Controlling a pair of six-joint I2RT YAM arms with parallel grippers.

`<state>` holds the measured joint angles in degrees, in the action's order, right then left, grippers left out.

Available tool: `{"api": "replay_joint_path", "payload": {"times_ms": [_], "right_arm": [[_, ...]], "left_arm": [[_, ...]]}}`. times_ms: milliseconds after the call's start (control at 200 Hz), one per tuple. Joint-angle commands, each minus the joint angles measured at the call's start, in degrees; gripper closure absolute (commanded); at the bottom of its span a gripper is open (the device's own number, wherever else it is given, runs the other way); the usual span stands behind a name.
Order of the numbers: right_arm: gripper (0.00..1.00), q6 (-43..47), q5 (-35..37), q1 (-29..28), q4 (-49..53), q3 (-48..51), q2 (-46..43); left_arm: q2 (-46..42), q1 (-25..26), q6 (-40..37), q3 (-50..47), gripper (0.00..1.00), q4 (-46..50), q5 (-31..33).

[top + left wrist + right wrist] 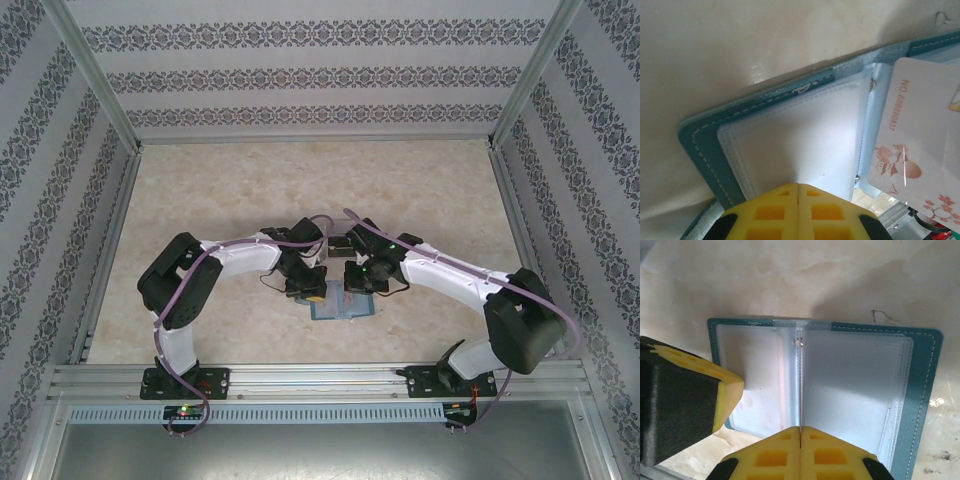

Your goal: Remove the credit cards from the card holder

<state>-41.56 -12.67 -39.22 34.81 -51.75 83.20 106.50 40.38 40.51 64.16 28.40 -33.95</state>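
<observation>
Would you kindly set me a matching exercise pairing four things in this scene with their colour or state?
Things:
1 card holder
2 credit card
3 left gripper
4 table

Descriptions:
A shut
B beige, marbled
C lying open, teal edge
D pale, printed with a number

Pairs: 1-C; 2-D; 3-A; 4-B
</observation>
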Motion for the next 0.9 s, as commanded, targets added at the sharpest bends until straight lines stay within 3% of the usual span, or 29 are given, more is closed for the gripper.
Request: {"api": "replay_joint_path", "payload": {"times_ms": [0, 195, 510, 640, 894], "right_arm": [[0.94, 1.9, 1.4, 0.3, 2.0, -1.6, -2.2], [0.96, 7.8, 1.2, 1.6, 3.5, -3.7, -3.1], [0.98, 33.3, -3.4, 3.8, 5.2, -6.3, -2.0], [0.98, 50.2, -6.5, 4.2, 6.9, -6.7, -2.9], [1.00, 70.4, -3.1, 6.0, 13.2, -10.5, -1.7]], "left_arm": [[-3.1, 0.5, -1.1, 1.8, 1.00, 3.8, 1.8], [-4.3, 0.4, -1.2, 2.2, 1.00, 4.3, 2.6], [-6.5, -0.9, -1.2, -0.2, 1.00, 2.8, 3.6], [-7.9, -1.7, -1.3, -2.3, 0.98, 1.4, 3.7], [-10.5, -3.6, -1.2, -5.5, 0.97, 0.5, 4.7]]}}
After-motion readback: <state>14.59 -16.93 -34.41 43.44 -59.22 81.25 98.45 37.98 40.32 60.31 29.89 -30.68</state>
